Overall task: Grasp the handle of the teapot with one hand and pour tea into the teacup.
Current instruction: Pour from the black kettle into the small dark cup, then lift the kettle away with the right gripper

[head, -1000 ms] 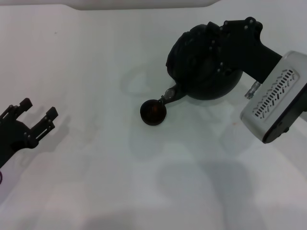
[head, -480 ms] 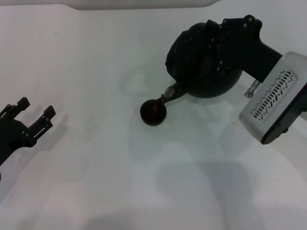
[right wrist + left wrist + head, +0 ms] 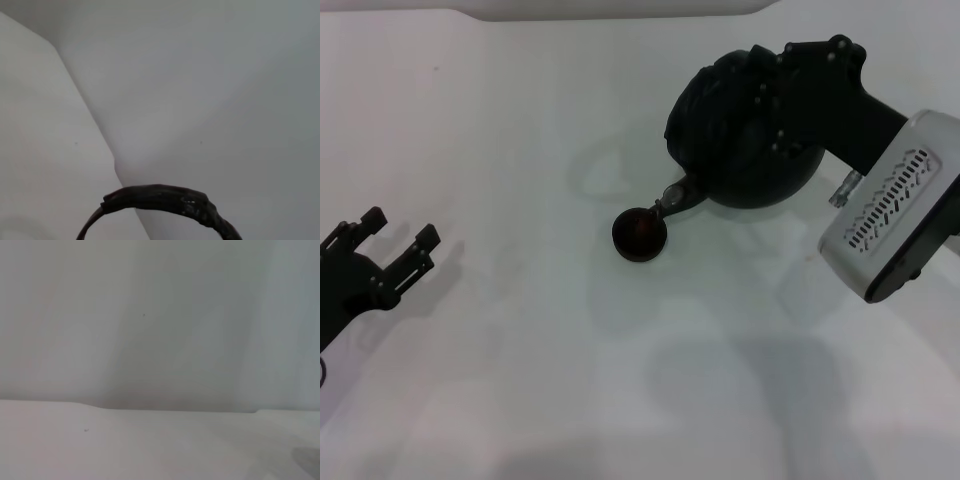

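Right pincer is clamped on the thick black hoop handle, mostly hiding it. Big round black teapot tilts, spout over small dark round teacup on white table. Left pincer sits apart, fingers spread, w/ arm cut off.

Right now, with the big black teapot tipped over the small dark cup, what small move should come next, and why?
Probably hold the tilt a little longer: the right gripper has the large matte black teapot tipped, its silvery spout tip right at the rim of the small dark teacup. The left gripper sits open, far aside.
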